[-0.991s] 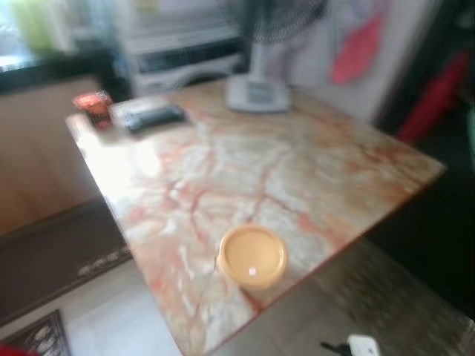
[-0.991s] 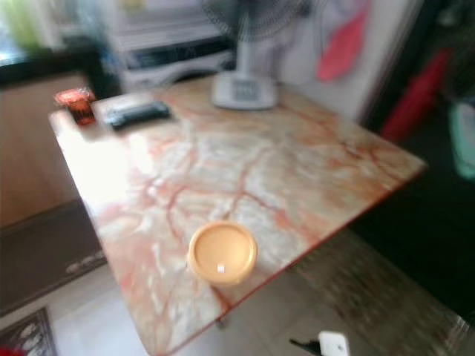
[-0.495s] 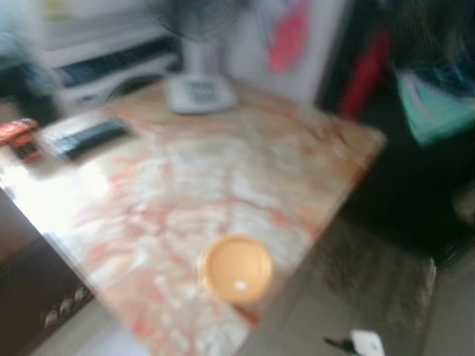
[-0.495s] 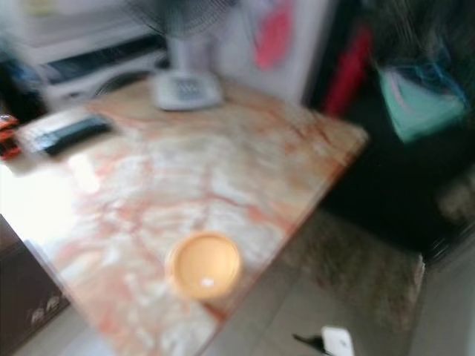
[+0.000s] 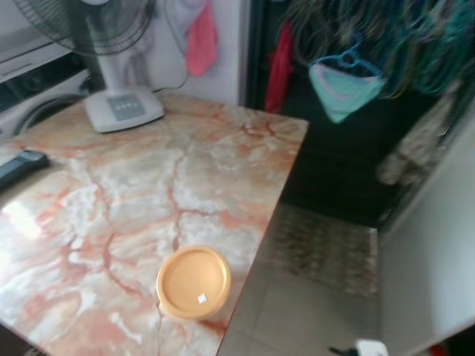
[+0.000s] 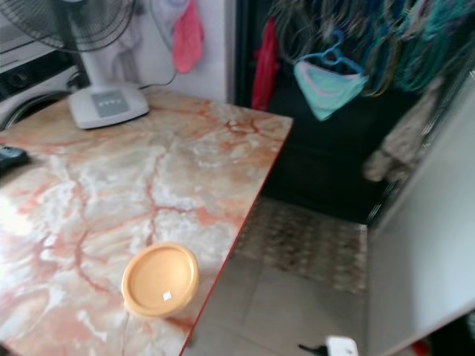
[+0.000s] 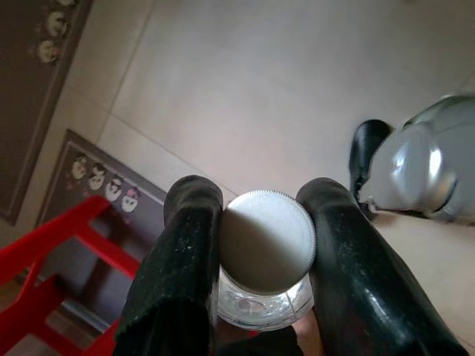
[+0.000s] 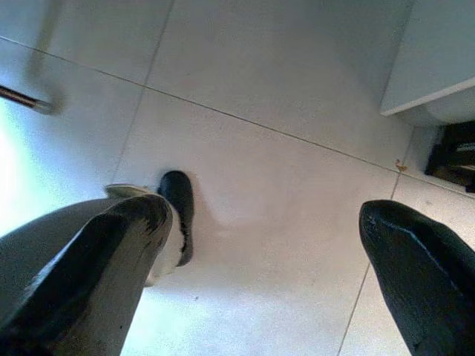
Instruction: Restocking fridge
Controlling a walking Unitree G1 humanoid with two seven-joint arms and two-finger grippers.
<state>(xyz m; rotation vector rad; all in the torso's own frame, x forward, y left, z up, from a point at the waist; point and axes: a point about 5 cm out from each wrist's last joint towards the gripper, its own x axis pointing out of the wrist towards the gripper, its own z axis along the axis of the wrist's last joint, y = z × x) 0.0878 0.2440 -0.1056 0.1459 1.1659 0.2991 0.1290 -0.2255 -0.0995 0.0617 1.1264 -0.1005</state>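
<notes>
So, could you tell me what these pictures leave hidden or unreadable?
- Jar in the left gripper, left wrist view: its white lid and the black fingers cover the body, so the contents cannot be told.
- Yellow container on the marble table, left eye view: the small label on its lid is too small to read.
- Fan: its top is cut by the frame edge.
- Dark remote: cut by the left edge.

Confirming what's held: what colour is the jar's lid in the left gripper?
Plain white lid on a clear glass jar; best in the left wrist view.
</notes>
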